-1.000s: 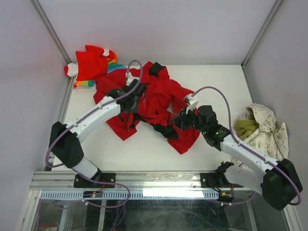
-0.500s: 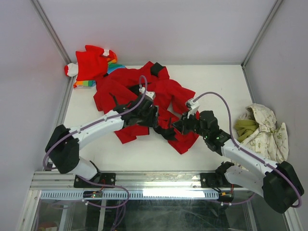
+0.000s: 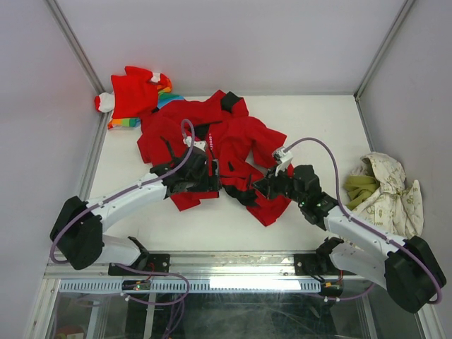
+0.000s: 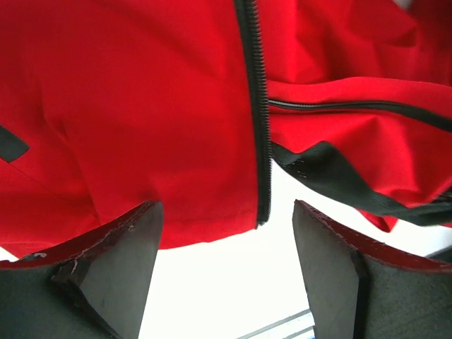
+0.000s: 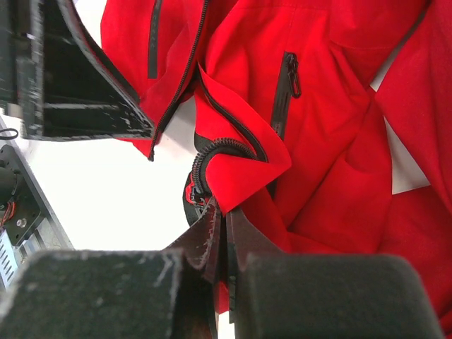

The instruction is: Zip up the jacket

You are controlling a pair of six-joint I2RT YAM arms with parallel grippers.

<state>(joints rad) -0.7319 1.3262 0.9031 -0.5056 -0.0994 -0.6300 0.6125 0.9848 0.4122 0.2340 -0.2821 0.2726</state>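
Note:
The bright red jacket (image 3: 236,141) lies crumpled in the middle of the table, its front unzipped. My left gripper (image 3: 203,178) hovers open over the lower hem of the jacket's left panel. In the left wrist view the dark zipper (image 4: 263,141) runs down to the hem and ends between my spread left gripper's (image 4: 226,206) fingers, with nothing held. My right gripper (image 3: 265,186) is shut on the jacket's other front edge. In the right wrist view the right gripper (image 5: 226,215) pinches the red fabric right beside the curled zipper end (image 5: 212,152).
A smaller red garment with rainbow stripes (image 3: 138,95) lies at the back left corner. A cream and olive cloth (image 3: 381,187) is bunched at the right edge. The metal frame rail (image 3: 226,265) runs along the near edge. Walls close in the left, back and right.
My left gripper has opened and let go of the jacket, moving down from its upper part to the near hem. The right gripper stays shut on its edge, shifted slightly.

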